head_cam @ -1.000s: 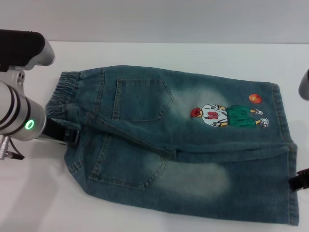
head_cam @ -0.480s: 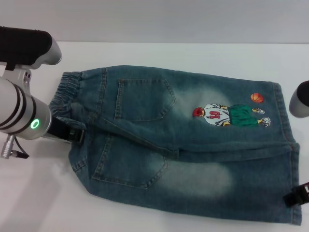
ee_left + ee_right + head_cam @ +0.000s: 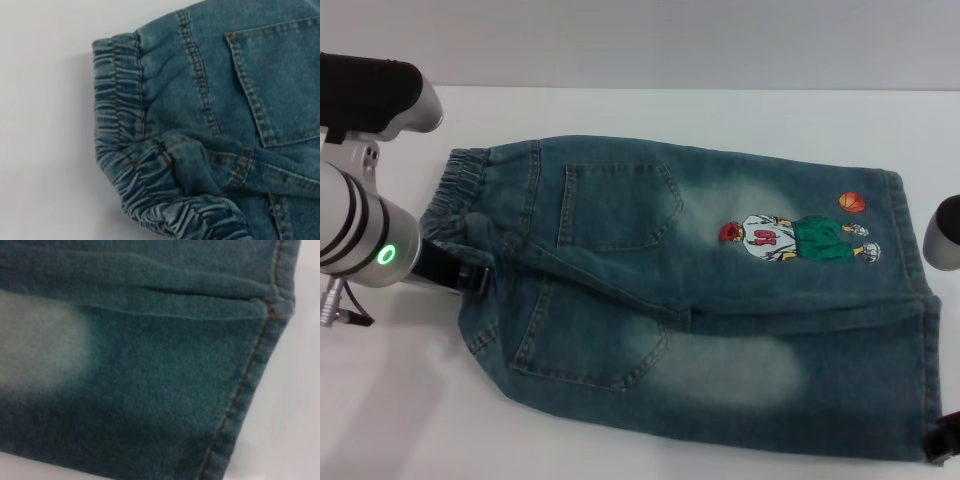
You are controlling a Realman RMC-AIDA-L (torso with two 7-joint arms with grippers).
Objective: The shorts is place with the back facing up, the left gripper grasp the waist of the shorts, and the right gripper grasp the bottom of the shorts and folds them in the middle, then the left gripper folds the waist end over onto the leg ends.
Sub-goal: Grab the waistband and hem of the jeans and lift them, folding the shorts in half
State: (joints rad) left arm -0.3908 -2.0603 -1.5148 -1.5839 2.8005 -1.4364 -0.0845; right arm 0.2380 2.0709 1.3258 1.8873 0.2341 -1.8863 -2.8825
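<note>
White table (image 3: 720, 110) under blue shorts (image 3: 700, 300), back up, waist bunched. Right gripper (image 3: 945, 440) lower at leg hem than before; left gripper (image 3: 455, 272) at waist; grip on both: cannot tell.

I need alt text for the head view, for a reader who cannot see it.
Denim shorts lie flat, back pockets up, on a white table, elastic waist to the robot's left. The left gripper is at the waist; the right gripper is at the near hem corner.
</note>
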